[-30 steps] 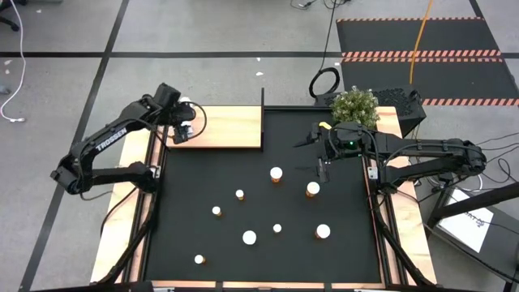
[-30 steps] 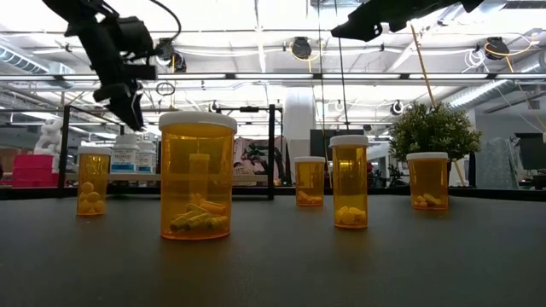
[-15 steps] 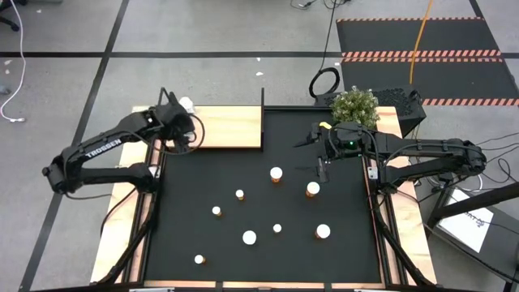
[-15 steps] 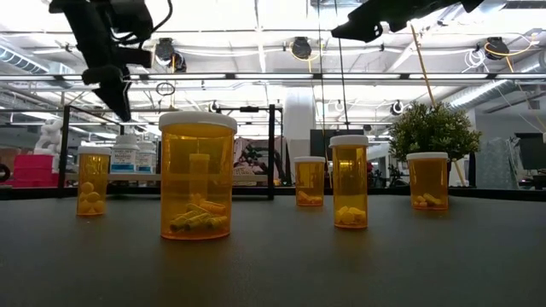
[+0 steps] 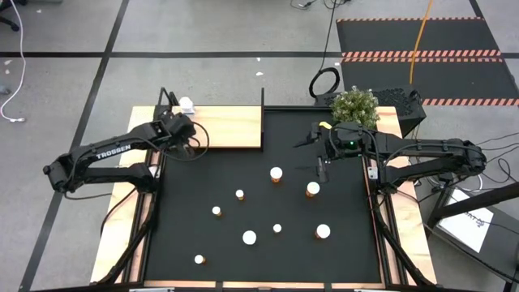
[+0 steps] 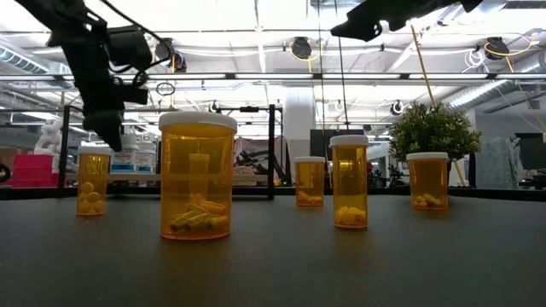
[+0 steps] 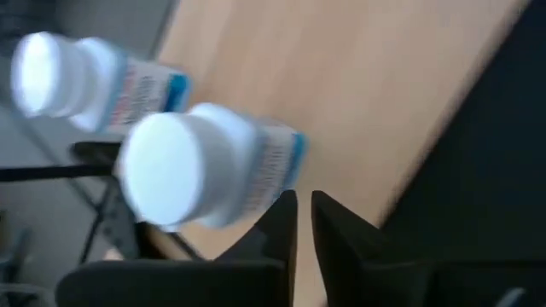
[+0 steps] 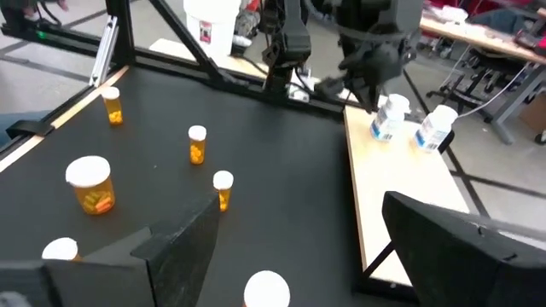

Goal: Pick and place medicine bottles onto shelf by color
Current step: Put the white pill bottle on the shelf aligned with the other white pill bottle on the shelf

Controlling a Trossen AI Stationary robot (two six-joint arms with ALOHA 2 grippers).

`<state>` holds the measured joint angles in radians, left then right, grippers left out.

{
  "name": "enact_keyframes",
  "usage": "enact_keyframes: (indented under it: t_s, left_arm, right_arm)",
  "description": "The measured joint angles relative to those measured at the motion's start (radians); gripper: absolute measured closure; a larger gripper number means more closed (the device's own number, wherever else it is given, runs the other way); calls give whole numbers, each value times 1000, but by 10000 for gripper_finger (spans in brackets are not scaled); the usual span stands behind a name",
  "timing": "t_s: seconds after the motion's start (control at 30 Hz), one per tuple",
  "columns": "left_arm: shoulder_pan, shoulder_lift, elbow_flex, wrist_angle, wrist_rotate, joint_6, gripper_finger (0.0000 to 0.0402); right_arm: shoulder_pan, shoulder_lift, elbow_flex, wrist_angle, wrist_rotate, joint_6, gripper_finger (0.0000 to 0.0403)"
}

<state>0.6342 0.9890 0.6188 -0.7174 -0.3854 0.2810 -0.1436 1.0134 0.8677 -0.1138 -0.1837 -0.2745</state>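
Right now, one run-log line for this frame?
left gripper: shut, empty, beside white bottles on shelf | right gripper: open, hovering over mat | orange bottles: on mat

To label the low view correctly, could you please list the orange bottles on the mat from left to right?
small left bottle → large near bottle → short far bottle → tall bottle → rightmost bottle
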Motion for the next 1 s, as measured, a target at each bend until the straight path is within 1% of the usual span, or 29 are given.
enact_keyframes:
  t_s: [0.03,0.1,0.33,0.6,0.8,1.0]
  left_arm:
    - [0,0,-10,16,-25,1,371]
    - [0,0,-22,40,-43,14,379]
    - [1,0,-24,58,-45,24,396]
    - [52,0,-24,66,-45,31,382]
    - [80,0,-24,69,-41,39,381]
    - [80,0,-24,76,22,31,380]
  right_arm:
    - [0,0,0,8,0,0,83]
    - [0,0,0,24,0,-1,83]
    - [0,0,0,31,0,-2,83]
    - [1,0,0,27,0,0,83]
    - [0,0,0,27,0,0,83]
    - [0,0,0,27,0,-1,83]
